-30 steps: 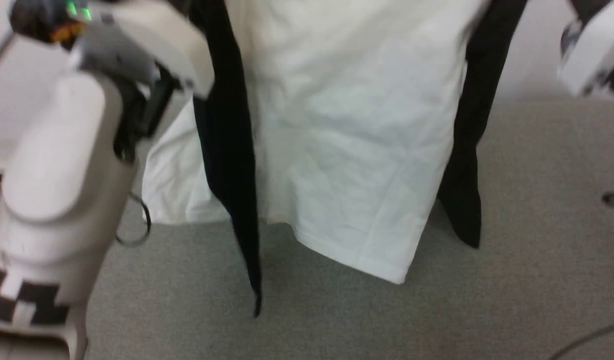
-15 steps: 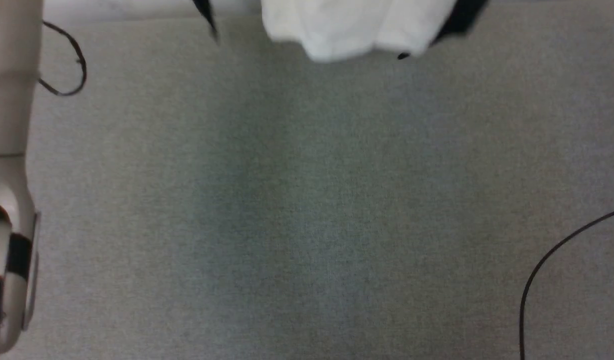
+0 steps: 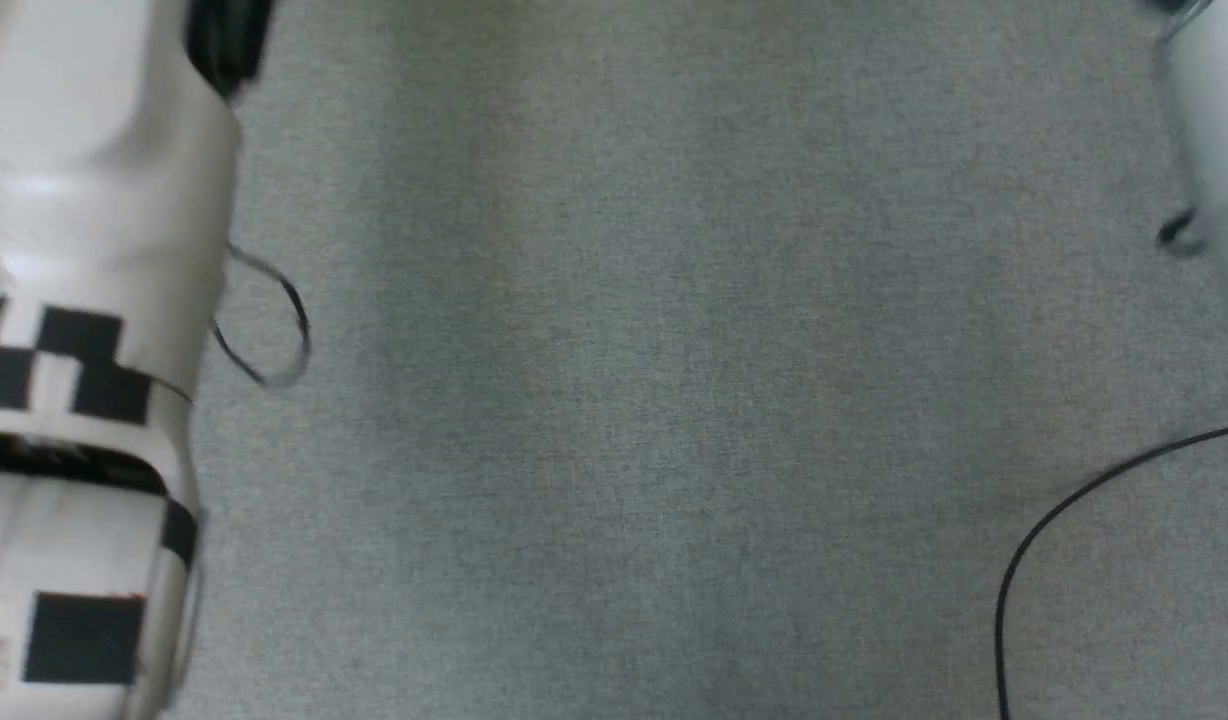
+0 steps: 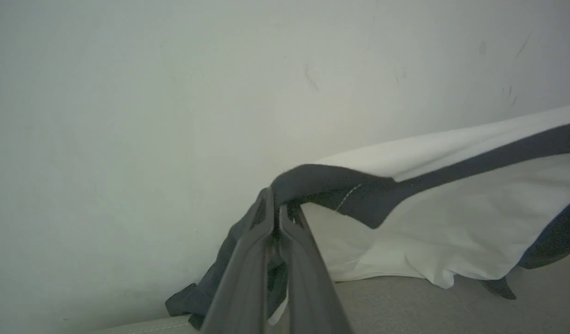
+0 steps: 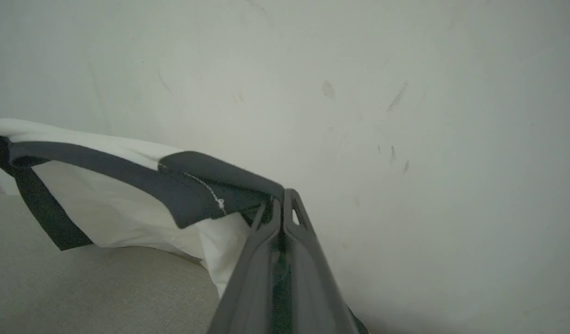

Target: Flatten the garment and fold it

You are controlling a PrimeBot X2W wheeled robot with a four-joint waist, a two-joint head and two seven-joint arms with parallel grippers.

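Observation:
The garment, white with black sleeves, hangs stretched in the air in front of a pale wall. In the left wrist view my left gripper is shut on black fabric at one upper corner of it. My right gripper is shut on the black fabric at the garment's other upper corner, seen in the right wrist view. The cloth sags between the two grips, its lower edge near the grey fabric surface. In the head view my pale left forearm stands at the left edge and my right forearm at the right edge.
A grey fabric surface spreads across the head view. A black cable curves over it at the lower right, and a thin wire loop hangs beside my left forearm. A pale scuffed wall rises close behind the garment.
The head camera has tilted down: the hanging garment slid up and out of the head view, leaving the grey surface and my forearms. Both grips hold as before.

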